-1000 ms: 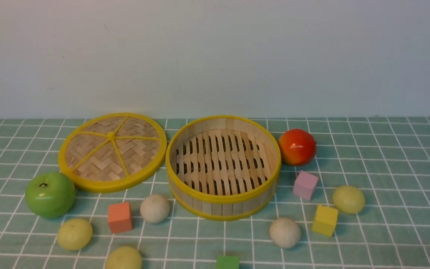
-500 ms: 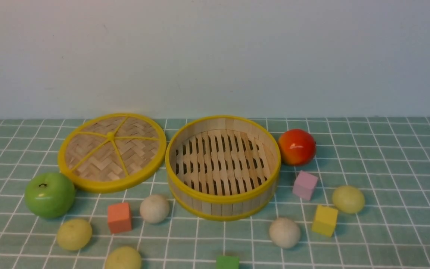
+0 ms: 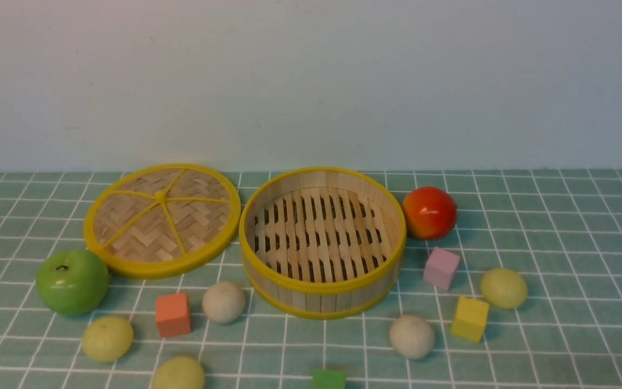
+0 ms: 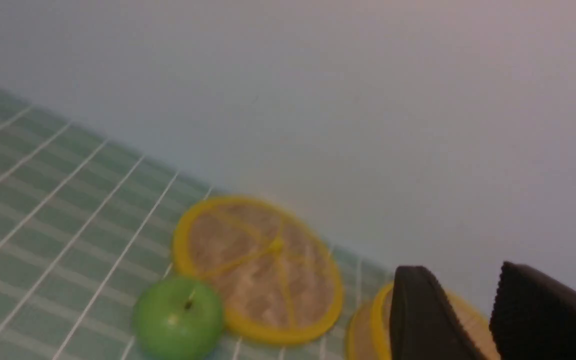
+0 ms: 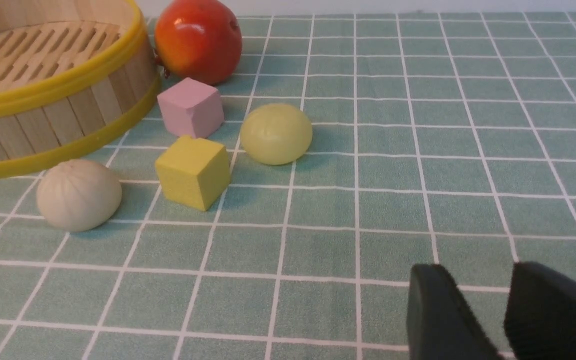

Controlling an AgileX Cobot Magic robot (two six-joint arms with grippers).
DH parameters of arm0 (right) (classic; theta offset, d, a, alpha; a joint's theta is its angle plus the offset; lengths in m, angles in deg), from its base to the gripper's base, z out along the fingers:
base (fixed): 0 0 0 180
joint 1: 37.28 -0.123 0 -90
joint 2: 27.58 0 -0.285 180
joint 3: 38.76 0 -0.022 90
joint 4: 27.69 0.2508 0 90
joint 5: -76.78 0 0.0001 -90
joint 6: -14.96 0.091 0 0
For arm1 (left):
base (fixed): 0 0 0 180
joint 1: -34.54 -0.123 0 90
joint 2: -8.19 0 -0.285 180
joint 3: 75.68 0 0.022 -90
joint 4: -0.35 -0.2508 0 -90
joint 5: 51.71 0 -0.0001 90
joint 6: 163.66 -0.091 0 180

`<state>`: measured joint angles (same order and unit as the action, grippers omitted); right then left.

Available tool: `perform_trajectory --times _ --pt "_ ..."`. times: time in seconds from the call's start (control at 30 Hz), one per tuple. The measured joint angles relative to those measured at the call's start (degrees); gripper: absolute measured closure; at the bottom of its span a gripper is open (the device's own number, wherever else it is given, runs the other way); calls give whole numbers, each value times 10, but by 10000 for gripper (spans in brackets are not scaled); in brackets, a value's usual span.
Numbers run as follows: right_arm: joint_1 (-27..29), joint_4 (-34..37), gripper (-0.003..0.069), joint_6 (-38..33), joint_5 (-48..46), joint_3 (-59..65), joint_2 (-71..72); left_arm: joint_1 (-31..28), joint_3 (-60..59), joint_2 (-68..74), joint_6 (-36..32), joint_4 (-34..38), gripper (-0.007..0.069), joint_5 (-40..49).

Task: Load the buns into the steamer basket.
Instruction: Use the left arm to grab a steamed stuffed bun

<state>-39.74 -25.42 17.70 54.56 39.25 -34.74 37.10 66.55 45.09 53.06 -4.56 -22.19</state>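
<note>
Steamer basket [image 3: 323, 292]: round bamboo, slat wall, yellow rims, upright, slatted bottom bare, mid-bench [image 3: 559, 243]. All five buns are outside it, matte, round, each apart from the others. Left off-white bun [image 3: 224, 301] sits just off the basket's front-left wall. Right off-white bun [image 3: 412, 336] is near its front-right. Right yellow-green bun [image 3: 504, 288] lies further right. Left yellow-green bun [image 3: 107, 338] is well apart, front-left. Nearest yellow-green bun [image 3: 178, 374] is cropped by the front view's edge.

Right side of the green checked surface [image 3: 586, 243] is wide open. The round bamboo steamer basket [image 3: 322, 298] is clear on top too, though a pink cube [image 3: 441, 267], yellow cube [image 3: 470, 318] and glossy red-orange fruit [image 3: 429, 212] crowd its right side.
</note>
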Motion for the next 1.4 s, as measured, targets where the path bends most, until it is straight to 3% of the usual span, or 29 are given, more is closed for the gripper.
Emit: perform_trajectory --times 0.2,0.47,0.57,0.7,0.83,1.07,1.4 --pt "0 0 421 0 0 0 0 0 11 143 6 -16 386 33" --pt "0 0 421 0 0 0 0 0 12 342 4 60 386 34" --pt "0 0 421 0 0 0 0 0 12 394 -38 91 386 30" --pt "0 0 421 0 0 0 0 0 43 463 -145 115 386 51" --pt "0 0 421 0 0 0 0 0 101 526 -179 115 386 104" --pt "0 0 421 0 0 0 0 0 155 613 -175 121 386 152" --pt "0 0 421 0 0 0 0 1 163 646 -138 104 386 152"
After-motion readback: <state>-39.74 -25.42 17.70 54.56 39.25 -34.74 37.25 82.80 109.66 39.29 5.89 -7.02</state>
